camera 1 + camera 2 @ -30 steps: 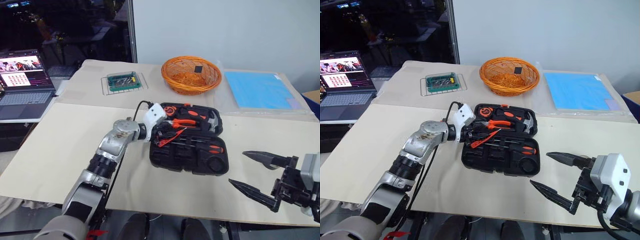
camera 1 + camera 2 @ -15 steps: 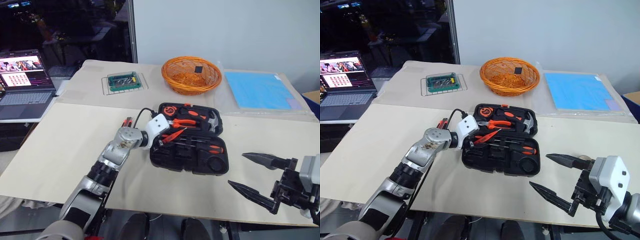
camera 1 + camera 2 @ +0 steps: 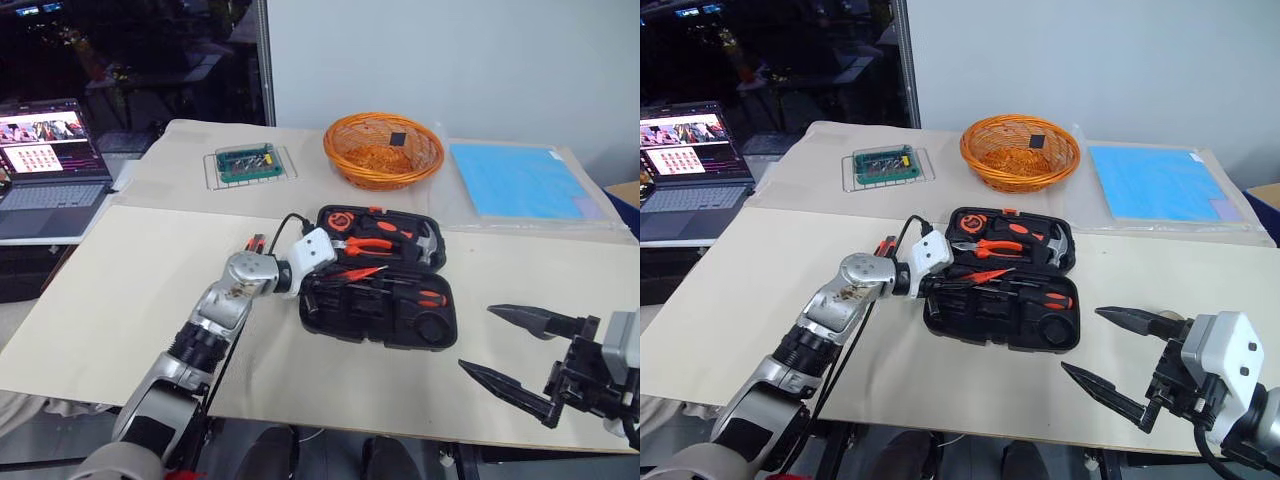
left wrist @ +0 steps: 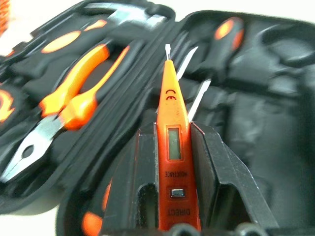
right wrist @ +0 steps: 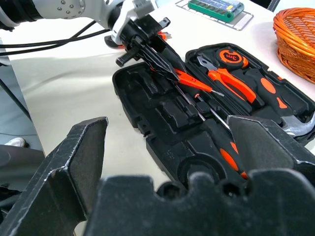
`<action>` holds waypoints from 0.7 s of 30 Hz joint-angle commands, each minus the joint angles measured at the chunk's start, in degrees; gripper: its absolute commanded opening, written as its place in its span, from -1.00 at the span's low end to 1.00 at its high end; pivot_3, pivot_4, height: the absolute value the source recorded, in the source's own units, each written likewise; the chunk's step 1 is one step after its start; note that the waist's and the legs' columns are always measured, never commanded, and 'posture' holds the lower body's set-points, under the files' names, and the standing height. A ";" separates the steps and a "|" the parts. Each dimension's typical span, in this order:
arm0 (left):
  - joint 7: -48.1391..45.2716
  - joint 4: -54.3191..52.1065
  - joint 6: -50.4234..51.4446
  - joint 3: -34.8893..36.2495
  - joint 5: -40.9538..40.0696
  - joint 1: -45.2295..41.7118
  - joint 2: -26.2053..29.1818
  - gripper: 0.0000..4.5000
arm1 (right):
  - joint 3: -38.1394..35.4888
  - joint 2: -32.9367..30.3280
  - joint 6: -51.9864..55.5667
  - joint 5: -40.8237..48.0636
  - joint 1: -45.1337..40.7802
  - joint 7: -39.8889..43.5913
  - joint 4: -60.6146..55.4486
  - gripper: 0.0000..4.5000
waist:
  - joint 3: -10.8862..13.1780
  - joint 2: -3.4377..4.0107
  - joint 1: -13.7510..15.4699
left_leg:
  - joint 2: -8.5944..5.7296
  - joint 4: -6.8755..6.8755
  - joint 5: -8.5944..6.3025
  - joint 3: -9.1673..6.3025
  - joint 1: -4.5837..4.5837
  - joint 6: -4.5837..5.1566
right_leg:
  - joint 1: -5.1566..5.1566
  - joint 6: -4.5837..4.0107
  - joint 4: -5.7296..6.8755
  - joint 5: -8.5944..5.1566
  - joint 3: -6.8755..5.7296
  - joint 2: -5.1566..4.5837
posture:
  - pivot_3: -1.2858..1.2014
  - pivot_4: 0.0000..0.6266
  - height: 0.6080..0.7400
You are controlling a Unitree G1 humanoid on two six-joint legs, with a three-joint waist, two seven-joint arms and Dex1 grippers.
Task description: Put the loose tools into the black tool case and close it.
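Slim orange screwdriver [image 4: 172,132] sits clamped in the left tool [image 4: 173,147], shaft lying level along the open black tool case [image 3: 385,315] on the surface; the right tool [image 3: 515,350], jaws spread empty, hangs farther off

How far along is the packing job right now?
Done: a screwdriver lies in the open case, beside the pliers and hammer. In hand: the left claw is shut on the slim orange tester, holding it over the case. The right claw waits open, apart from the case. Left: seat the tester, pack the loose red-and-black tool from the table and close the lid.
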 commanded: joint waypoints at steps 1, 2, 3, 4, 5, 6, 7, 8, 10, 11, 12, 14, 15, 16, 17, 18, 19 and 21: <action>-5.35 4.15 -5.52 -0.75 0.08 -2.28 0.19 -0.78 | -1.45 0.31 -0.89 0.53 -0.01 -0.43 -1.09 1.00 | 0.00 0.01 0.03 | 0.00 0.00 0.00 0.00 0.00 0.01 | 0.00 0.00 0.00 0.00 0.00 0.00 | 0.03 -0.52 1.00; -6.06 5.83 -6.92 -0.94 0.60 -2.72 -0.03 -0.78 | -1.44 0.32 -0.89 0.54 0.01 -0.46 -1.12 1.00 | 0.00 0.00 0.07 | 0.00 0.00 0.01 -0.01 0.00 0.01 | 0.01 0.00 0.00 0.00 0.00 -0.01 | 0.03 -0.52 1.00; -6.45 7.57 -8.30 -1.14 1.25 -3.25 -0.30 -0.78 | -1.44 0.34 -0.90 0.53 0.03 -0.46 -1.14 1.00 | 0.00 0.00 0.10 | -0.01 0.00 0.01 -0.01 0.00 0.01 | 0.02 0.01 -0.02 0.00 0.00 -0.01 | 0.03 -0.52 1.00; -6.78 9.31 -9.70 -1.35 1.90 -3.89 -0.58 -0.78 | -1.48 0.38 -0.90 0.52 0.09 -0.46 -1.19 1.00 | 0.00 0.00 0.18 | -0.01 0.00 0.01 -0.01 0.00 0.01 | 0.03 0.02 -0.03 0.01 0.00 -0.02 | 0.03 -0.52 1.00; -7.11 11.65 -11.67 -1.75 2.76 -4.85 -0.97 -0.78 | -1.64 0.44 -0.89 0.59 0.24 -0.45 -1.31 1.00 | 0.01 -0.01 0.27 | -0.02 0.00 0.01 -0.01 0.00 0.01 | 0.04 0.03 -0.04 0.01 0.00 -0.03 | 0.03 -0.52 1.00; -7.68 14.23 -13.68 -2.32 3.68 -6.00 -1.48 -0.78 | -1.86 0.46 -0.85 0.66 0.42 -0.38 -1.41 1.00 | 0.01 -0.01 0.41 | -0.02 0.00 0.01 -0.02 -0.01 0.02 | 0.03 0.04 -0.04 0.01 -0.01 -0.03 | 0.03 -0.52 1.00; -8.19 16.23 -14.89 -2.68 4.21 -6.97 -2.00 -0.78 | -2.07 0.49 -0.83 0.75 0.56 -0.33 -1.46 1.00 | 0.01 -0.02 0.63 | -0.02 0.00 0.02 -0.03 -0.01 0.03 | 0.04 0.04 -0.04 0.01 -0.03 -0.03 | 0.03 -0.52 1.00; -8.61 18.07 -16.22 -3.09 4.86 -7.87 -2.43 -0.78 | -2.24 0.51 -0.79 0.85 0.69 -0.30 -1.51 1.00 | 0.01 -0.01 0.75 | -0.02 0.00 0.02 -0.03 -0.01 0.03 | 0.04 0.04 -0.04 0.02 -0.03 -0.03 | 0.03 -0.52 1.00; -9.11 21.19 -19.17 -3.56 6.05 -9.23 -3.15 -0.78 | -2.48 0.58 -0.77 0.89 0.89 -0.26 -1.63 1.00 | 0.01 -0.01 0.81 | -0.02 0.00 0.02 -0.01 -0.01 0.03 | 0.04 0.04 -0.04 0.01 -0.03 -0.02 | 0.03 -0.52 1.00; -9.18 22.95 -20.57 -3.58 6.55 -10.01 -3.70 -0.78 | -2.65 0.65 -0.72 1.00 1.04 -0.30 -1.80 1.00 | 0.01 -0.01 0.77 | -0.02 0.00 0.03 -0.01 -0.01 0.05 | 0.03 0.04 -0.04 0.01 -0.03 -0.02 | 0.03 -0.52 1.00; -9.51 24.27 -21.67 -3.54 6.85 -10.61 -4.14 -0.78 | -2.81 0.72 -0.68 1.09 1.21 -0.30 -1.96 1.00 | 0.01 -0.01 0.78 | -0.02 0.00 0.03 0.00 -0.01 0.07 | 0.03 0.05 -0.04 0.01 -0.03 -0.02 | 0.03 -0.52 1.00; -10.17 26.23 -23.31 -3.49 7.34 -11.50 -4.74 -0.78 | -3.08 0.85 -0.68 1.25 1.55 -0.30 -2.21 1.00 | 0.01 -0.02 0.81 | -0.02 0.00 0.11 0.00 -0.01 0.23 | 0.03 0.05 -0.04 0.01 -0.03 -0.02 | 0.03 -0.52 1.00; -10.83 27.09 -23.99 -3.47 7.39 -11.95 -5.06 -0.78 | -3.21 0.91 -0.68 1.32 1.79 -0.32 -2.33 1.00 | 0.01 -0.02 0.79 | -0.03 0.00 0.11 0.00 -0.01 0.23 | 0.04 0.05 -0.04 0.01 -0.03 -0.02 | 0.03 -0.52 1.00; -11.41 27.83 -24.68 -3.53 7.59 -12.36 -5.32 -0.78 | -3.42 1.00 -0.71 1.38 2.09 -0.28 -2.46 1.00 | 0.01 -0.02 0.79 | -0.02 0.00 0.11 0.00 -0.01 0.23 | 0.04 0.05 -0.04 0.01 -0.02 -0.02 | 0.03 -0.52 1.00; -11.94 28.60 -25.29 -3.59 7.80 -12.75 -5.54 -0.78 | -3.58 1.09 -0.72 1.46 2.35 -0.28 -2.60 1.00 | 0.01 -0.02 0.81 | -0.02 0.00 0.12 0.00 -0.01 0.23 | 0.04 0.06 -0.04 0.01 -0.03 -0.02 | 0.03 -0.52 1.00; -12.72 29.14 -25.92 -3.64 7.86 -13.01 -5.69 -0.78 | -3.72 1.19 -0.74 1.54 2.59 -0.29 -2.77 1.00 | 0.01 -0.02 0.82 | -0.02 0.00 0.12 0.00 -0.01 0.23 | 0.04 0.06 -0.04 0.00 -0.04 -0.02 | 0.03 -0.52 1.00; -13.58 29.50 -26.42 -3.61 7.85 -13.15 -5.78 -0.78 | -3.82 1.28 -0.76 1.58 2.76 -0.29 -2.90 1.00 | 0.01 -0.02 0.82 | -0.02 0.00 0.11 0.00 -0.01 0.23 | 0.04 0.06 -0.04 0.00 -0.04 -0.02 | 0.03 -0.52 1.00; -14.19 30.42 -26.63 -3.42 8.17 -13.53 -5.72 -0.78 | -3.91 1.41 -0.75 1.61 3.05 -0.33 -3.11 1.00 | 0.01 -0.02 0.78 | -0.02 0.00 0.11 0.00 -0.01 0.23 | 0.04 0.07 -0.04 0.00 -0.03 -0.02 | 0.03 -0.52 1.00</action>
